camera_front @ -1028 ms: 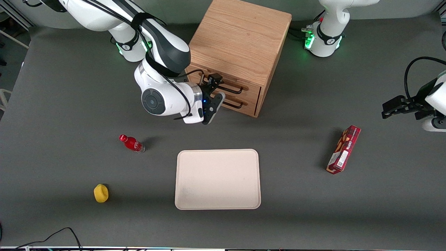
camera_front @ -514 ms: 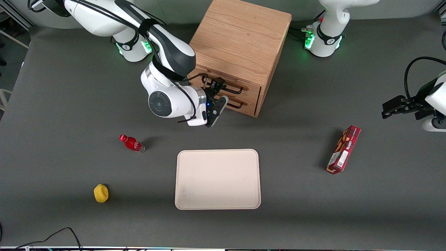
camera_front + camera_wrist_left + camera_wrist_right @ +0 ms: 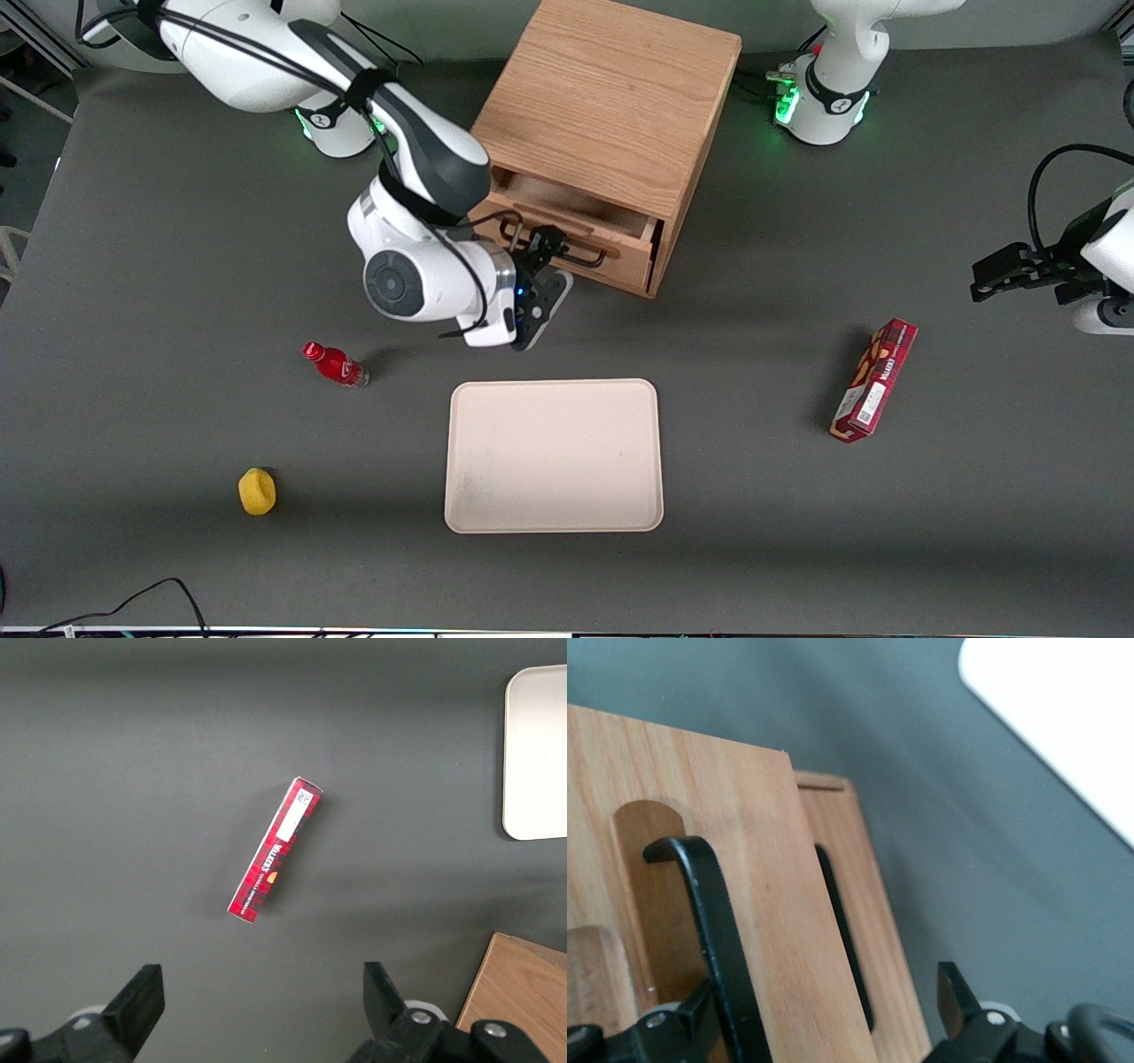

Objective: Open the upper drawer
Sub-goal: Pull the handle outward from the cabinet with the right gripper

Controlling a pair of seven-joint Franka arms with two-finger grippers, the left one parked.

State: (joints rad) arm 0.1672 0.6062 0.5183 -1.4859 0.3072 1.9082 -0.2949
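The upper drawer (image 3: 580,221) of the oak cabinet (image 3: 611,97) stands partly pulled out, its inside showing. Its black bar handle (image 3: 576,254) crosses the drawer front (image 3: 744,868). My right gripper (image 3: 547,264) is at the handle, nearer the front camera than the cabinet. In the right wrist view the gripper (image 3: 824,1014) is open, its fingers wide apart. The handle (image 3: 713,912) runs between them, close against one finger (image 3: 691,1014). The lower drawer's front (image 3: 868,930) shows beside it, set farther back.
A cream tray (image 3: 554,456) lies on the table nearer the front camera. A red bottle (image 3: 335,364) and a yellow object (image 3: 257,491) lie toward the working arm's end. A red box (image 3: 873,379) lies toward the parked arm's end.
The upper drawer has slid out of the cabinet toward the front camera. My gripper has moved the same way with the handle between its fingers.
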